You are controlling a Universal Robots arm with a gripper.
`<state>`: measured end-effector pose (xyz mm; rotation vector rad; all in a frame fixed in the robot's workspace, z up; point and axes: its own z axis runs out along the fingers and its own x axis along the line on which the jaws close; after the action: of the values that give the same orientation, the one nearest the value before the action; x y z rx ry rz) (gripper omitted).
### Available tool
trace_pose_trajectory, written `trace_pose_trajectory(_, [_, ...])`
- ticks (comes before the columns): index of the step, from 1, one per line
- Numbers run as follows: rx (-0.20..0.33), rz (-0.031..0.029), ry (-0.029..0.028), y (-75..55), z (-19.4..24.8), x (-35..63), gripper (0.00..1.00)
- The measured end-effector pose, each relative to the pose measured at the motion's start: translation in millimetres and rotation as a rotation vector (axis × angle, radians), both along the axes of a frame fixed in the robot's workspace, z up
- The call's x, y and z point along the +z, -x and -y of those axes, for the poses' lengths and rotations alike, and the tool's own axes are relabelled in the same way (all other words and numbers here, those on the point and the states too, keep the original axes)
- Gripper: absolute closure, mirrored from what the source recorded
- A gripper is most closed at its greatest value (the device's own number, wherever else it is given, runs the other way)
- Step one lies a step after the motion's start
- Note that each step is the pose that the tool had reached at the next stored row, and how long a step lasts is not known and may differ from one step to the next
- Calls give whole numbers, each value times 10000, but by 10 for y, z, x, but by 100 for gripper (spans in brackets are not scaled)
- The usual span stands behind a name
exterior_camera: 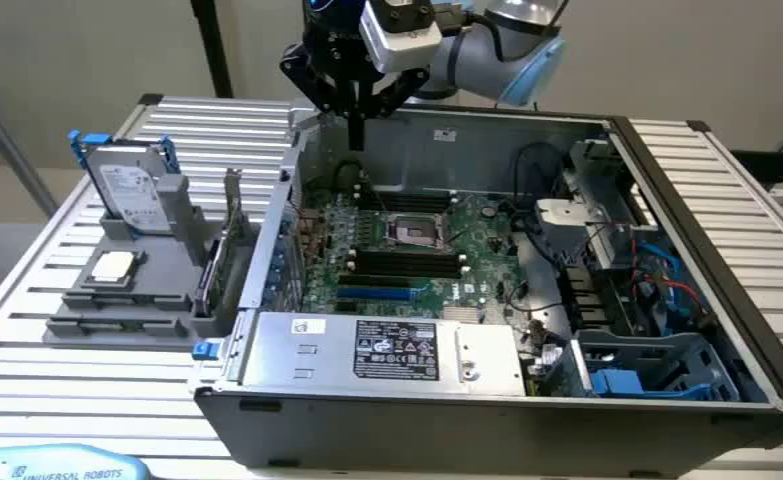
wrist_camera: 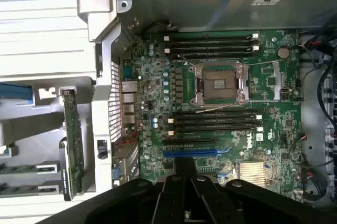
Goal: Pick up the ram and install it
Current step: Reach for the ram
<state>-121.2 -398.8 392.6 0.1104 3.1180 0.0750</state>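
Two ram sticks (wrist_camera: 26, 168), thin green boards, lie side by side in a grey holder (exterior_camera: 111, 300) outside the open computer case (exterior_camera: 498, 390). My gripper (exterior_camera: 358, 143) hangs high over the case's motherboard, well away from the ram. Its fingers are shut with nothing between them. In the wrist view the gripper (wrist_camera: 184, 170) points down at the motherboard (wrist_camera: 221, 103). Black memory slots (wrist_camera: 216, 121) lie beside the bare processor socket (wrist_camera: 220, 83), and more slots (wrist_camera: 210, 45) sit on its other side.
The holder also carries a hard drive (exterior_camera: 135, 190), a silver processor chip (exterior_camera: 114, 265) and an upright green card (wrist_camera: 71, 145). Inside the case are a power supply (exterior_camera: 391, 350), cables (exterior_camera: 631, 260) and a blue drive cage (exterior_camera: 631, 380). The slatted table (exterior_camera: 84, 400) surrounds everything.
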Motion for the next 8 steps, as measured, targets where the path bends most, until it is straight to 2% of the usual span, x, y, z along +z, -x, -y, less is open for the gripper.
trace_pose_trajectory(8, [0,0,0,0,0,0,89])
